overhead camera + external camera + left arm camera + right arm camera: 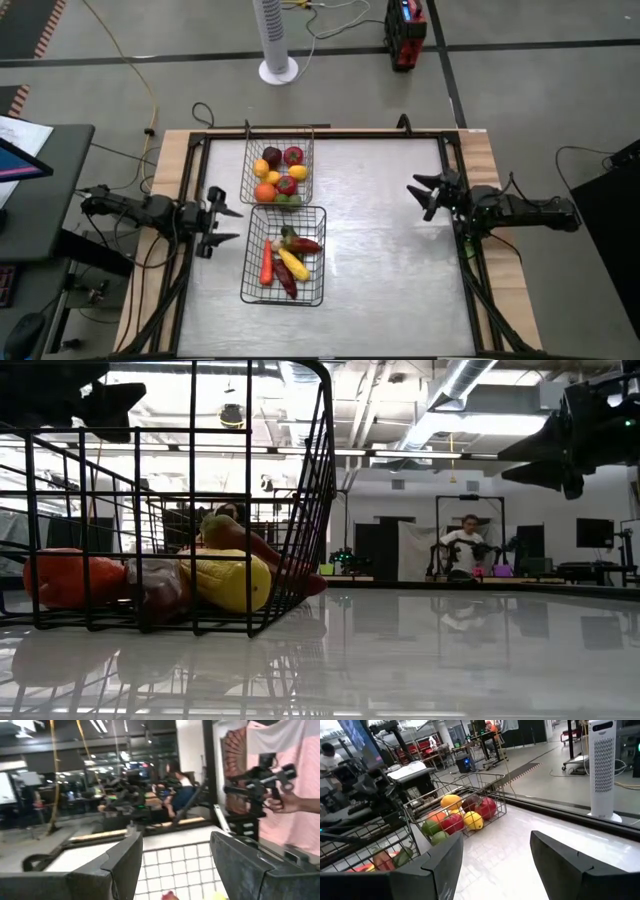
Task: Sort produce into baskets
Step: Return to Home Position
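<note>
Produce [287, 185] fills two wire-grid baskets [246, 165] left of centre on the glossy table [390, 280], round pieces in one, long in the other; left gripper [238, 224] and right gripper [420, 200] gape empty at the table's sides.

A: Low view: near basket [300, 510] is cut off at the left edge. Far basket [245, 165] can't be made out behind it.
B: Noted. Left wrist view: blurred. Red sliver [169, 895] and yellow sliver [220, 896] clipped at the edge, kind unreadable.
A: High view: green piece [287, 201] only partly shows.
</note>
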Controlling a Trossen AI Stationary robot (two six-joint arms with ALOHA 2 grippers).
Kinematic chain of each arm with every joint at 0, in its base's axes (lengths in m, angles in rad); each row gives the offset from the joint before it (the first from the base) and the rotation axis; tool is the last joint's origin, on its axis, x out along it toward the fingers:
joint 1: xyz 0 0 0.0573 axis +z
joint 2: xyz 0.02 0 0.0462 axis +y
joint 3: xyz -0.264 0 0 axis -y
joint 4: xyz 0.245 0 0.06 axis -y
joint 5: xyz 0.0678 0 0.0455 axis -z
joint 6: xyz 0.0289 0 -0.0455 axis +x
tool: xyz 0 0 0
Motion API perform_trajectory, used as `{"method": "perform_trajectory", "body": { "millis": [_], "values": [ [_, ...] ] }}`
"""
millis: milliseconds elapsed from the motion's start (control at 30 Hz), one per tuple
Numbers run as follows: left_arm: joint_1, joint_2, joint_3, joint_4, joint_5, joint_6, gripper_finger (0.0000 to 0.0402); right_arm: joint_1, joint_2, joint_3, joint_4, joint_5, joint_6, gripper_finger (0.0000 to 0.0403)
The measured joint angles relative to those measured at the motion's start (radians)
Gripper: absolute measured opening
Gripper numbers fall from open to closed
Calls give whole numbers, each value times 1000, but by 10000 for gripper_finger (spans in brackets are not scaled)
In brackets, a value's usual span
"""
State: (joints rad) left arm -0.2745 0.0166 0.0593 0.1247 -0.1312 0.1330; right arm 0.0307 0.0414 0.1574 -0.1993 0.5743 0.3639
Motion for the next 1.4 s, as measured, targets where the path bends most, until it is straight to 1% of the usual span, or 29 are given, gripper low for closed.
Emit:
{"method": "perform_trajectory", "body": {
  "millis": [100,233,400,633,1400],
  "values": [
    [0,0,0,-15,6,-36,223,0,0,0,-11,0,4,260],
    [0,0,0,-41,-48,-103,223,0,0,0,-11,0,5,260],
    [0,0,0,-107,-83,-112,223,0,0,0,-11,0,4,260],
    [0,2,4,-241,-83,-112,223,0,0,0,-11,-1,3,260],
    [0,9,6,-253,-84,-112,223,0,0,1,-11,-1,3,260]
  ]
}}
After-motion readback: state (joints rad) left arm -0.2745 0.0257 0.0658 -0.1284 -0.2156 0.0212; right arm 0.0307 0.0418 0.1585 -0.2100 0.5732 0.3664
